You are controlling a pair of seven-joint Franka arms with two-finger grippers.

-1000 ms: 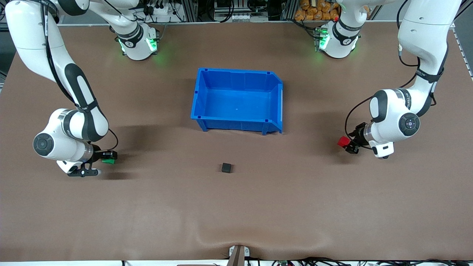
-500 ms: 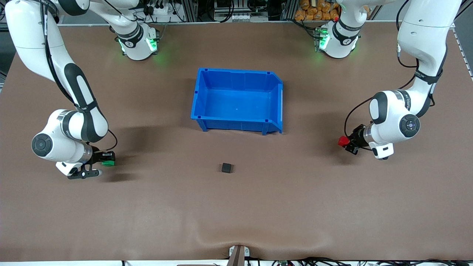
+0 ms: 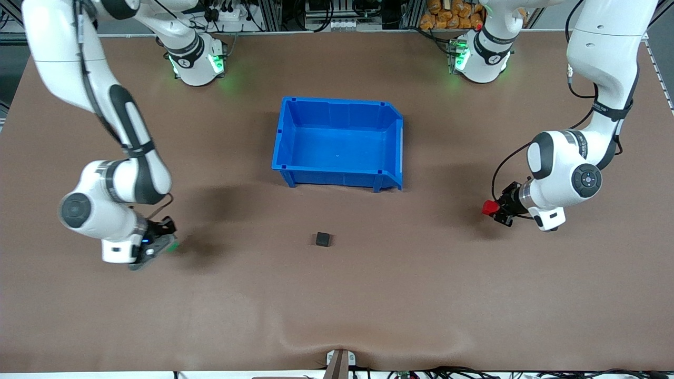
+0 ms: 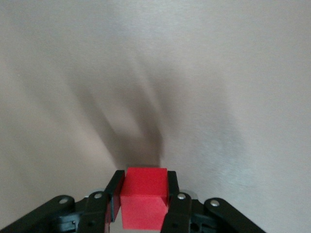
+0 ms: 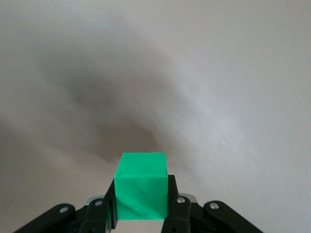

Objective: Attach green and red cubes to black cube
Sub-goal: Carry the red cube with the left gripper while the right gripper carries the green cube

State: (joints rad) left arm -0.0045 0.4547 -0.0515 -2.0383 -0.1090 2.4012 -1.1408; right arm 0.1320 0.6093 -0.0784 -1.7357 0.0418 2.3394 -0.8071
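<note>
Beside blue bin (image 3: pixel 337 142), black cube (image 3: pixel 323 239)

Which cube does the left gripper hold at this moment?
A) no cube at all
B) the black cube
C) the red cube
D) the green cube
C: in the left wrist view the left gripper is shut on the red cube, with a finger pressing each side of it.

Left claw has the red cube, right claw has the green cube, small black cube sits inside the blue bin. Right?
Not quite. The small matte black cube is not in the blue plastic bin; the front view shows it on the brown table, nearer the camera than the bin. The rest holds: left claw grips the red cube, right claw the green cube.
</note>
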